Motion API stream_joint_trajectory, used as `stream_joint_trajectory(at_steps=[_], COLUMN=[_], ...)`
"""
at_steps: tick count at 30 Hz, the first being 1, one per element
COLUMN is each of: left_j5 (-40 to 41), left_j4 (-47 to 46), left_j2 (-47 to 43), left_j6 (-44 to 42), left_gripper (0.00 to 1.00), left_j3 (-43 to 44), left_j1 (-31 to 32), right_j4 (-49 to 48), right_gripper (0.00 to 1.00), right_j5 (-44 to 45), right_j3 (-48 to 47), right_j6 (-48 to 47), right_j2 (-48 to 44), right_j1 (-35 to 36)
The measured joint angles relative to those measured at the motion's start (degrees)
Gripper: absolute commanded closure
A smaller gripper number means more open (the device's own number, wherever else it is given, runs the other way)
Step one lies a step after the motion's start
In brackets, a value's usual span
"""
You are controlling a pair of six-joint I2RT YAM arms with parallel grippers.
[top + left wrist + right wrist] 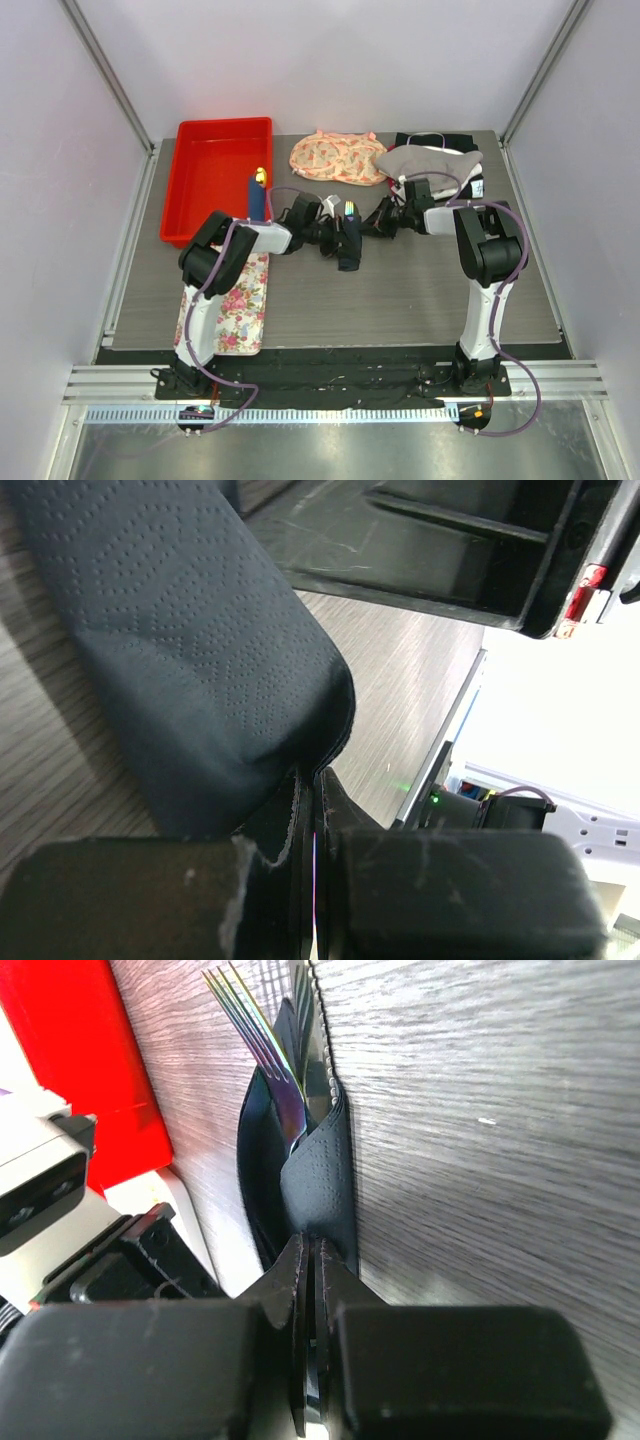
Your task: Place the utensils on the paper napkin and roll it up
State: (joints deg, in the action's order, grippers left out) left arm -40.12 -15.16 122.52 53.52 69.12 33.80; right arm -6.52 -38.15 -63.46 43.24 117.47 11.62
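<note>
Paper napkin [190, 650]: dark dimpled roll

Left arm [200, 310], right arm [481, 308]: white links, black joints, purple cables [538, 392]; pincer fingers [450, 1370] matte black, scuffed.

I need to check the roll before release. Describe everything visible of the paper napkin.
The paper napkin is dark navy, thin paper embossed with dotted curves. It is rolled into a short soft tube lying on the grey wood-grain table between the arms. The fork tines and knife blade stick out of one open end. The left hand and right hand are each shut on a loose edge of it.
</note>
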Motion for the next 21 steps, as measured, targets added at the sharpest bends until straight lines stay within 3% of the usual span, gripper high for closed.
stream_joint_trajectory(at_steps=[21], left_j5=[0.07], left_j4=[-2.97], left_j2=[0.00], left_j6=[0.96], left_gripper=[1.00], left_j3=[0.13], left_j1=[0.76], right_j4=[1.53], right_gripper=[0.99], right_j5=[2.19], right_j3=[-0.31], right_j6=[-0.90], right_j2=[-0.76], right_j1=[0.70])
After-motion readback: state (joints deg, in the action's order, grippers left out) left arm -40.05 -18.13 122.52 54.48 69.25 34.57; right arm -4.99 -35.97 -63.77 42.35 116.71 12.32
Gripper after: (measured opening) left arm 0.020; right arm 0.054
